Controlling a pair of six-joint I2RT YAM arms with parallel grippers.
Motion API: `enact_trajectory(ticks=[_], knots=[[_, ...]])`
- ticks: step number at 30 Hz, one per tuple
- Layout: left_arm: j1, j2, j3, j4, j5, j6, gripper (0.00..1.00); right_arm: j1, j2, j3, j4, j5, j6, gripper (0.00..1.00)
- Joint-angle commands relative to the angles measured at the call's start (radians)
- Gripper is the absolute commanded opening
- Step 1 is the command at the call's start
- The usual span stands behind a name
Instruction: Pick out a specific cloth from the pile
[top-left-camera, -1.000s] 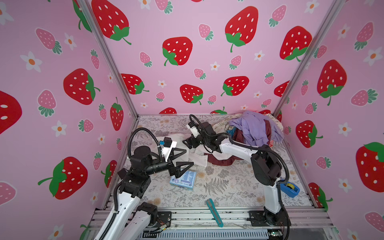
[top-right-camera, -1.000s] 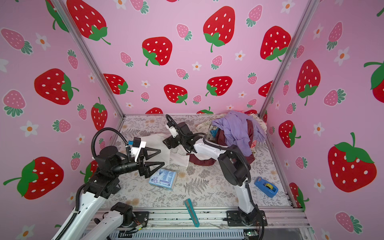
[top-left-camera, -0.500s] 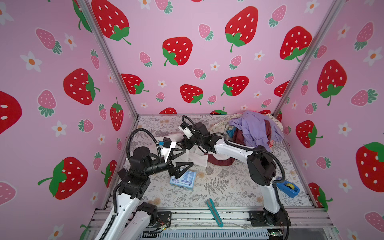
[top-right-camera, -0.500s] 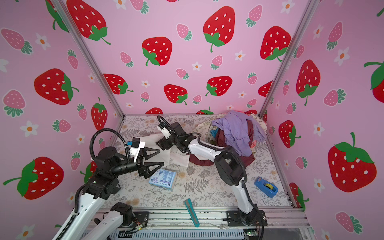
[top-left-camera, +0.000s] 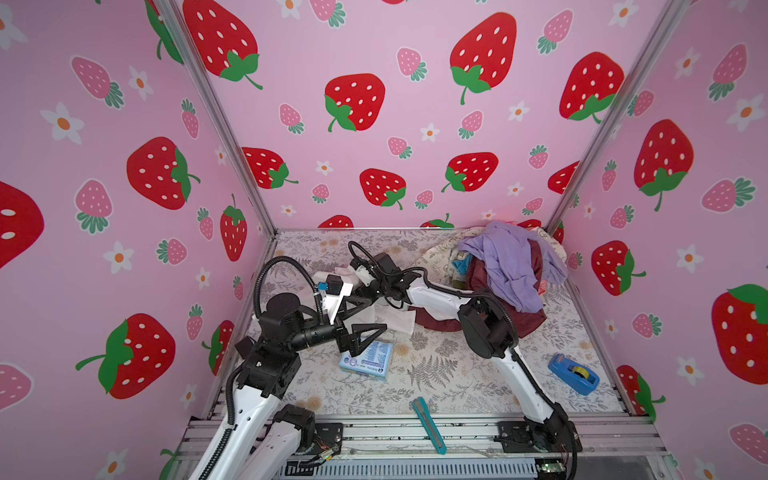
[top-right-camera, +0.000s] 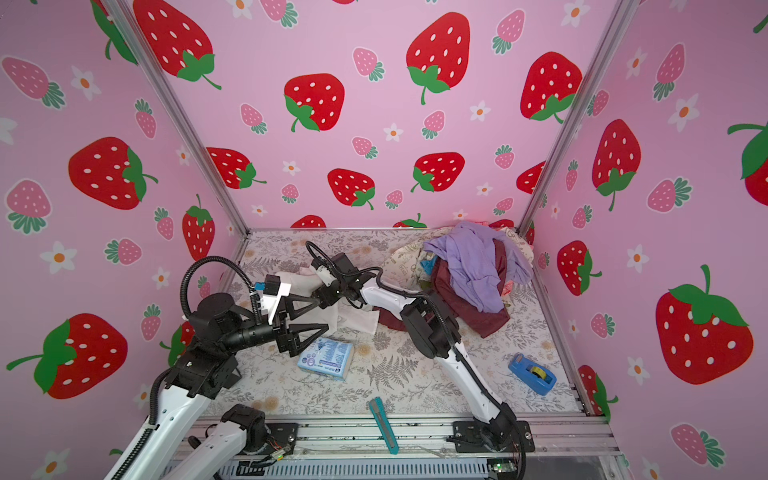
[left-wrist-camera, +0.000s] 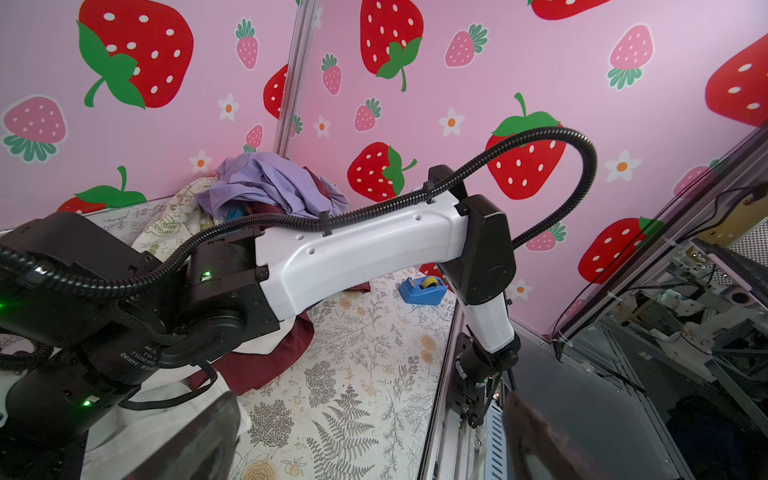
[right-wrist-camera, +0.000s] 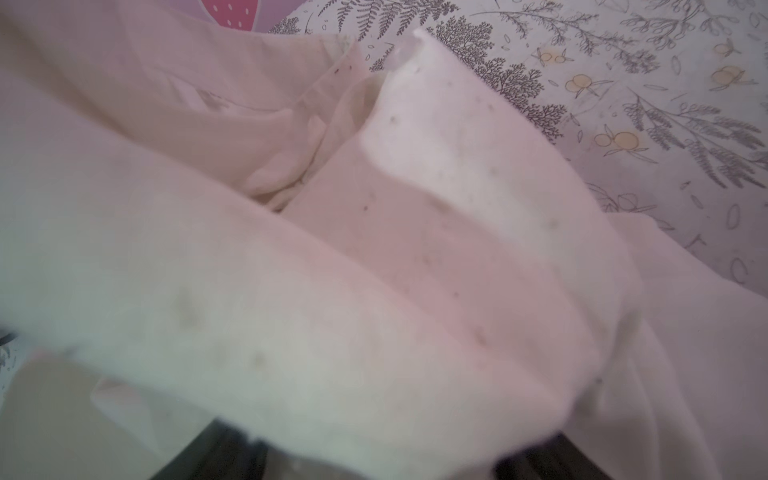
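Right claw (top-left-camera: 357, 274) farther left now, over the cloth (top-left-camera: 399, 322), opening unclear; left claw (top-left-camera: 379, 312) wide open, empty; cloth lengthwise left-right.

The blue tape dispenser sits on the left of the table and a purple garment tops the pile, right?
Not quite. The tape dispenser sits on the right of the table, as both top views show. A purple garment does top the pile.
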Motion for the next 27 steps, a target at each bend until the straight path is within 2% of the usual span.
enact_trajectory(ticks=[1,7,15,22,27], knots=[[-0.005,0.005,0.002,-0.007,-0.005,0.021,0.99,-0.003,0.073,0.077,-0.023,-0.050,0.037,0.81],[-0.005,0.017,0.008,-0.016,-0.010,0.025,0.99,-0.031,0.179,0.197,0.057,-0.099,0.148,0.80],[-0.006,0.026,0.007,-0.014,-0.017,0.025,0.99,-0.059,0.268,0.286,0.254,-0.149,0.317,0.79],[-0.006,0.030,0.003,-0.010,-0.023,0.021,0.99,-0.065,0.358,0.413,0.374,-0.117,0.443,0.78],[-0.006,0.031,0.004,-0.010,-0.026,0.016,0.99,-0.070,0.369,0.445,0.452,-0.080,0.470,0.78]])
